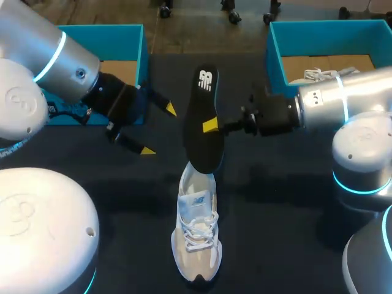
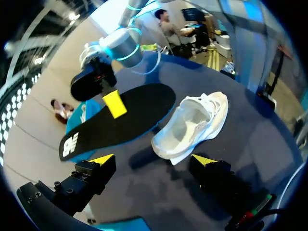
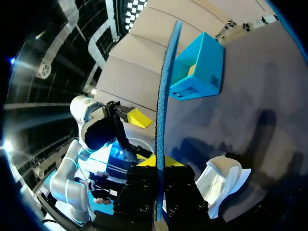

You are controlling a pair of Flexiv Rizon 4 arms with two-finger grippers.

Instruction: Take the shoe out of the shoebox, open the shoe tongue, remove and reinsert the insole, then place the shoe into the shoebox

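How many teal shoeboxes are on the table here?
2. The left shoebox stands at the far left, partly behind the left arm; the right shoebox at the far right, behind the right arm. None seems hidden.

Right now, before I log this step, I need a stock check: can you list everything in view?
insole: 1, black with a blue underside, held up over the table between the two arms, its near end by the shoe's opening
shoe: 1, white and beige, laced, on the table nearer the robot
shoeboxes: 2, blue, open, far left and far right
laced white item: 1, inside the right box, mostly hidden
table: 1, dark
left arm: jaws open, beside the insole, touching nothing
right arm: jaws shut on the insole's edge
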